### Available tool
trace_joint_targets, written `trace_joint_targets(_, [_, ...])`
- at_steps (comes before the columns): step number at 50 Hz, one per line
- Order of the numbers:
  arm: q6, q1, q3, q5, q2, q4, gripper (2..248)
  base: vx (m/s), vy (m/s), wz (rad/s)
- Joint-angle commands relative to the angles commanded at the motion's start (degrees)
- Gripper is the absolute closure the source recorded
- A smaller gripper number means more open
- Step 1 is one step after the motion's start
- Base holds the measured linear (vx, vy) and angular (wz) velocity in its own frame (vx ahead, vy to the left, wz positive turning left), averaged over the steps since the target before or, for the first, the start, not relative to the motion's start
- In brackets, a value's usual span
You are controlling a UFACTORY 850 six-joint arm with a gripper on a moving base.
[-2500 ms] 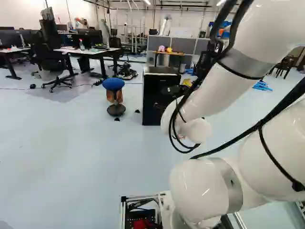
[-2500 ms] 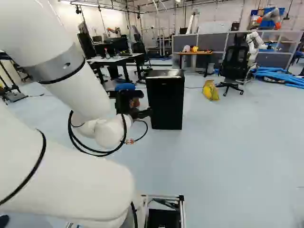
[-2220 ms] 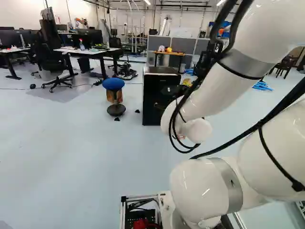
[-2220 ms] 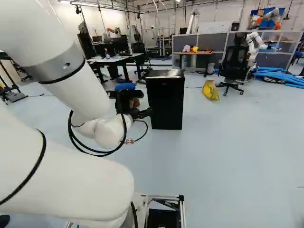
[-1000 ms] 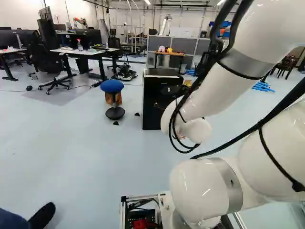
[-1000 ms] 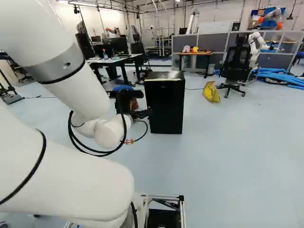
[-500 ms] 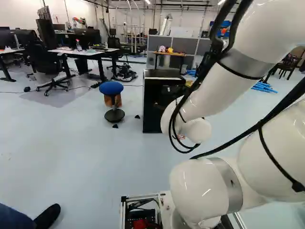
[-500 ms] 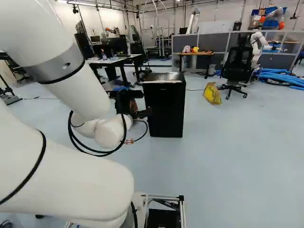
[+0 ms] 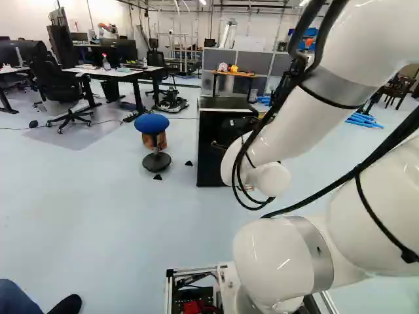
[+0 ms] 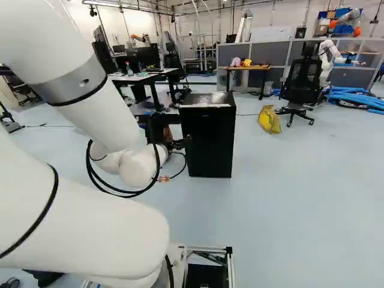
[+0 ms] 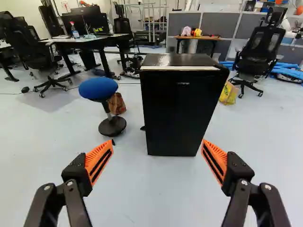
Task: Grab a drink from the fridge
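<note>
Since the door (image 11: 177, 123) on that fridge (image 10: 207, 144) looks shut, I can't see your drink, but it's presumably inside. Your gripper (image 11: 158, 142) is spread wide in front of the fridge, holding nothing, probably ready to go for the door. Fridge is a smooth black box, shiny on top. Your orange pads (image 11: 99, 160) look ribbed, and the stool (image 11: 98, 88) beside the fridge has a rounded blue seat.
</note>
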Motion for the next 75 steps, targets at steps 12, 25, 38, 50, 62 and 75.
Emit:
trace_joint_targets(12, [0.00, 0.00, 0.00, 0.00, 0.00, 0.00, 3, 0.139, 0.035, -0.013])
trace_joint_targets(25, [0.00, 0.00, 0.00, 0.00, 0.00, 0.00, 3, 0.143, 0.041, -0.016])
trace_joint_targets(38, [0.00, 0.00, 0.00, 0.00, 0.00, 0.00, 3, 0.143, 0.054, -0.019])
trace_joint_targets(50, [0.00, 0.00, 0.00, 0.00, 0.00, 0.00, 3, 0.149, 0.066, -0.021])
trace_joint_targets(62, [0.00, 0.00, 0.00, 0.00, 0.00, 0.00, 3, 0.130, 0.054, -0.106])
trace_joint_targets(75, [0.00, 0.00, 0.00, 0.00, 0.00, 0.00, 3, 0.127, 0.045, -0.178])
